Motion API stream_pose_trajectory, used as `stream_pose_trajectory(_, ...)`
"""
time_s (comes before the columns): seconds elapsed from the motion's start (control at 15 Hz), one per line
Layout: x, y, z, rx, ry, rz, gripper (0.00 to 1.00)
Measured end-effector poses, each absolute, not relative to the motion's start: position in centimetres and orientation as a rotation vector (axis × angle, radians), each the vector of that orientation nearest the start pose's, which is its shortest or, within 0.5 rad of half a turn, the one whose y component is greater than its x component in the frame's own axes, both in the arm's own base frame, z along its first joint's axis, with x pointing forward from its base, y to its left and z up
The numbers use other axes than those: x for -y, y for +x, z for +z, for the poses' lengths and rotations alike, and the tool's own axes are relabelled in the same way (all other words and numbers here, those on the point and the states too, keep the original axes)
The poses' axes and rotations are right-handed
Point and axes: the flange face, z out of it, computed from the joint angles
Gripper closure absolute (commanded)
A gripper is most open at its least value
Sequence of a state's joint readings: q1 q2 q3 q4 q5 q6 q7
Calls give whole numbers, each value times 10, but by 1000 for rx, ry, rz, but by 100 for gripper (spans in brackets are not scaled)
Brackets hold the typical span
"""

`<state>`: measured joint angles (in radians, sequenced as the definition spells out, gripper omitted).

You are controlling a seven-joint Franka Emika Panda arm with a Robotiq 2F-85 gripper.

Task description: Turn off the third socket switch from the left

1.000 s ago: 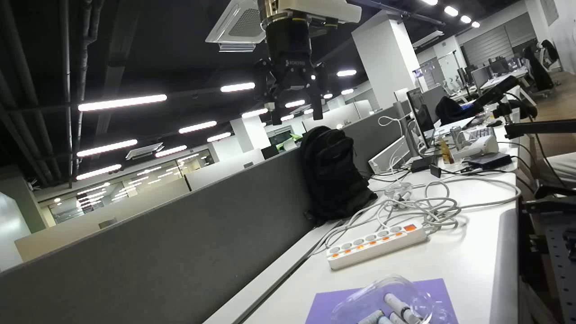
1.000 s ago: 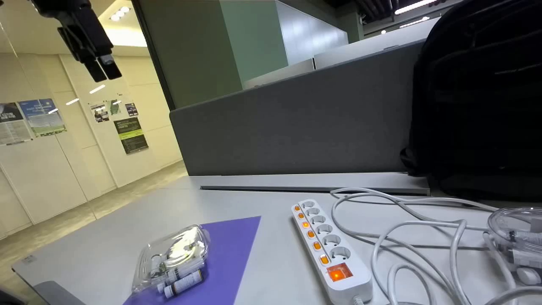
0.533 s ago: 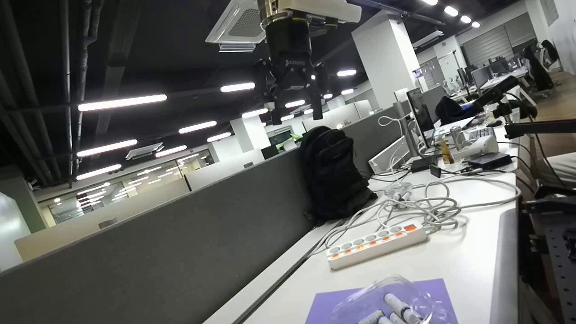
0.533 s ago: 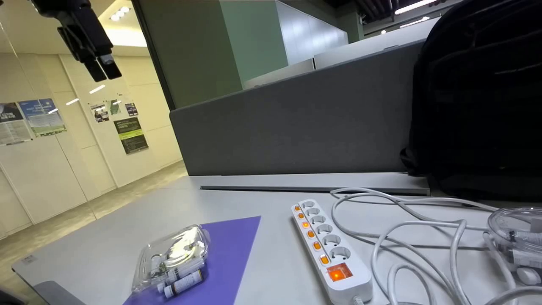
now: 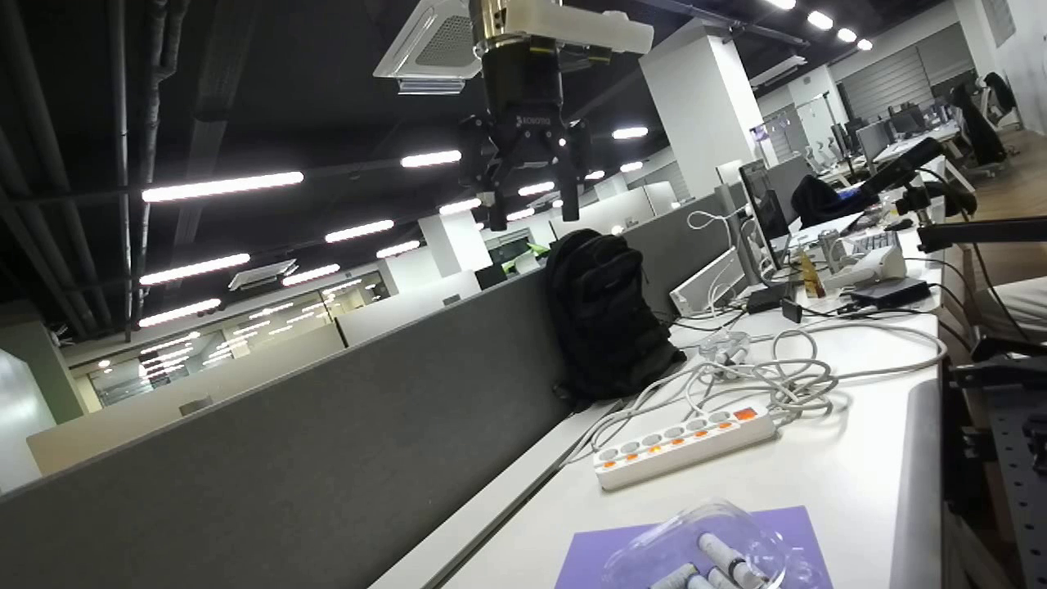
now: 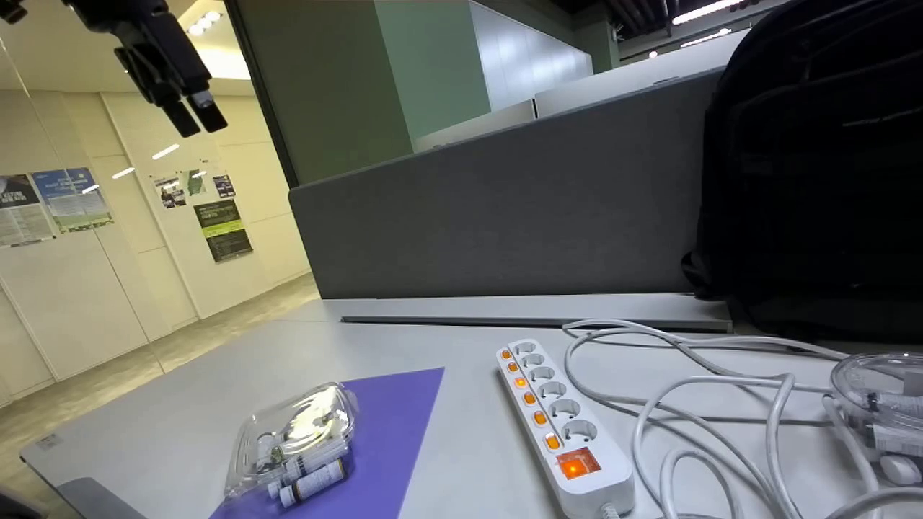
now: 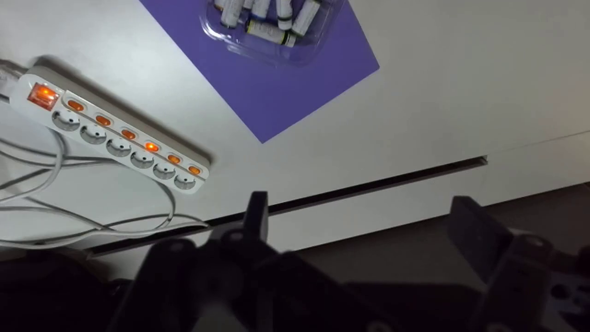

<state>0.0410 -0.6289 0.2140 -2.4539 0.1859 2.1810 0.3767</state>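
The socket is a long white power strip lying on the white desk in both exterior views [image 5: 695, 448] [image 6: 551, 418] and at the left of the wrist view [image 7: 108, 129]. It has a row of small orange switches beside its outlets and a larger lit red-orange switch at the cable end. The third small switch from the end away from the cable [image 5: 654, 449] [image 6: 520, 383] [image 7: 151, 146] glows brighter than the other small ones. My gripper [image 5: 533, 219] [image 6: 202, 128] [image 7: 359, 200] is open and empty, high above the desk and apart from the strip.
A purple sheet [image 5: 593, 548] [image 7: 267, 110] bears a clear plastic box [image 6: 288, 440] of small bottles. Loose white cables [image 6: 678, 411] lie beside the strip. A black backpack [image 5: 605, 319] leans on the grey partition [image 6: 505, 202] along the desk's back.
My gripper has shifted slightly, a little lower in an exterior view and a little to the right in an exterior view. The strip and other objects have not moved.
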Motion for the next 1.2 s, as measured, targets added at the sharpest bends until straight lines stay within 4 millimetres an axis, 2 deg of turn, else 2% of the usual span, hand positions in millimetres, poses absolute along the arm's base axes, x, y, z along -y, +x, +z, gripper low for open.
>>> stream_pose_trajectory(0.2, -99, 397, 531, -398, -2928, -563, 0)
stream_pose_trajectory(0.53, -63, 435, 495, -513, -2929, -620, 0)
stream_pose_trajectory(0.6, -56, 441, 486, -533, -2939, -611, 25)
stream_pose_trajectory(0.73, -41, 453, 467, -564, -2969, -570, 34)
stream_pose_trajectory(1.2, 4, 491, 412, -661, -3017, -458, 83)
